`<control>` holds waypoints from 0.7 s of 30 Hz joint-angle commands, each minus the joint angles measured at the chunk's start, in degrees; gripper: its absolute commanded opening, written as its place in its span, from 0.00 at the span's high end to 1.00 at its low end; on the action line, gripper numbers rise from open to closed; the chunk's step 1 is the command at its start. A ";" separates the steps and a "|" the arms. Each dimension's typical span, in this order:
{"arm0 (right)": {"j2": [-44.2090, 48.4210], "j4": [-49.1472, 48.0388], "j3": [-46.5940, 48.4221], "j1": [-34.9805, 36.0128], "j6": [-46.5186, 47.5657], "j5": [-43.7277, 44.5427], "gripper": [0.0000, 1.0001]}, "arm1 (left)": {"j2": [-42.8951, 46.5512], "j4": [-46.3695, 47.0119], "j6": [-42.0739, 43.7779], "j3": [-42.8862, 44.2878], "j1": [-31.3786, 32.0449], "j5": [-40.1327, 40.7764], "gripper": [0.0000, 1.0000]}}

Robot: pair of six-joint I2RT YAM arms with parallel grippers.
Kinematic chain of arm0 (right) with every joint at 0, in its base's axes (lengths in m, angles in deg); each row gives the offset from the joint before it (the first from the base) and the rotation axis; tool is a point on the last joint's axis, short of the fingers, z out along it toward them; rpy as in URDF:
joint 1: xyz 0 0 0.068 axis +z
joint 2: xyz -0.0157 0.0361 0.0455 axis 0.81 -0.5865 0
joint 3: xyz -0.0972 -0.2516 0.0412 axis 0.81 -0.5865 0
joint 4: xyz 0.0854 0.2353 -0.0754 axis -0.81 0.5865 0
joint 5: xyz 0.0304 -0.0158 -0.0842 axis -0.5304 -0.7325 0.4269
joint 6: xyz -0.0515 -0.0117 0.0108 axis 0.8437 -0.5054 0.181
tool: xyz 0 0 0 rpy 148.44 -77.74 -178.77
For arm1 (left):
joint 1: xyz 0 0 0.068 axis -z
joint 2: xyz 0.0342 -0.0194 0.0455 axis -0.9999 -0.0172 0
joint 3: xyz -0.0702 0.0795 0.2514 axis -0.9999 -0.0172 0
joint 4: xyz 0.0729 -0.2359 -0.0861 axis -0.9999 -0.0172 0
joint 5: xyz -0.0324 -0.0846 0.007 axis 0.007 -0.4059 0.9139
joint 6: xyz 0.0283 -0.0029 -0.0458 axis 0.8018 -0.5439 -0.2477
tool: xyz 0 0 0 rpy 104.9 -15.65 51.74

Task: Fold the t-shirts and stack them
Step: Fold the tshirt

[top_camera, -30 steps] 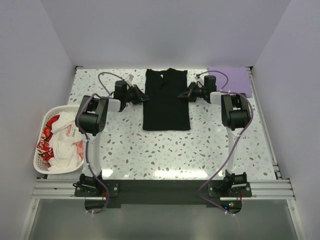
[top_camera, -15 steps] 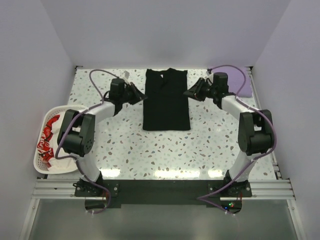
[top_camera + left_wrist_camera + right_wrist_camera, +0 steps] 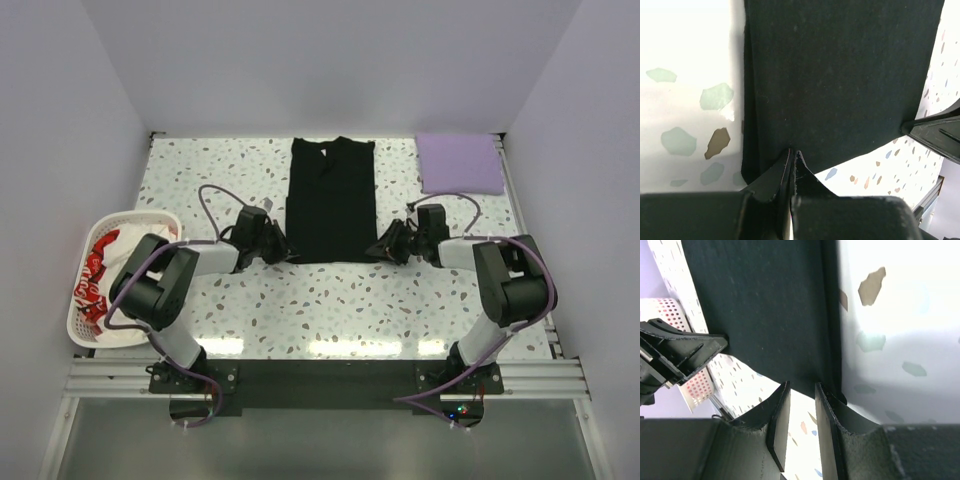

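I'm looking down on a white speckled terrazzo table (image 3: 330, 300), boxed in by plain pale walls (image 3: 330, 70) behind it and on both sides. A silver aluminium rail (image 3: 110, 378) runs along the table's near edge. Bright glare streaks (image 3: 340, 347) sit on the tabletop just beyond the rail, and there's grey floor (image 3: 330, 440) below it.

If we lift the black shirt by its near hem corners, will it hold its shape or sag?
Likely floppy: the black t-shirt lies flat and thin, so its middle should sag between the left gripper and right gripper. Its side edges look folded under in the wrist views and may fall open when lifted.
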State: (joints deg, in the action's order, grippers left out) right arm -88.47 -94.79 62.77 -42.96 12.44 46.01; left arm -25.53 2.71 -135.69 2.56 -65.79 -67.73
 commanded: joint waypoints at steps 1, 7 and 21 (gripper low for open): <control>2.88 -4.70 -2.97 -0.15 0.25 1.07 0.69 | 1.32 2.03 0.48 -2.65 -0.37 2.41 1.00; 4.19 -4.71 -5.88 -0.33 0.43 2.47 0.70 | 1.75 4.32 0.21 -3.53 -0.37 0.57 1.00; 15.27 2.33 -11.07 -0.33 3.94 8.89 0.56 | 18.54 -6.23 0.22 -8.88 -1.87 7.25 0.62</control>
State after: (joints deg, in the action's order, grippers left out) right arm -75.09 -93.85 52.13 -43.13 13.97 51.39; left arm -9.05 -0.48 -135.69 -4.70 -67.23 -63.60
